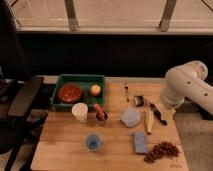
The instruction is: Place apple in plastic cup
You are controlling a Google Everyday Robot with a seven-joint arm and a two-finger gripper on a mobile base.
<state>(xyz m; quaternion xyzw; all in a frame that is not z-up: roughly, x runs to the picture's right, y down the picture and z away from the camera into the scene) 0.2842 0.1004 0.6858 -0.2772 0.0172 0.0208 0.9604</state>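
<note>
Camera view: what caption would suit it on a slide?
The apple sits in the green tray, the blue plastic cup stands near the table front, the arm's tool low at the right.
</note>
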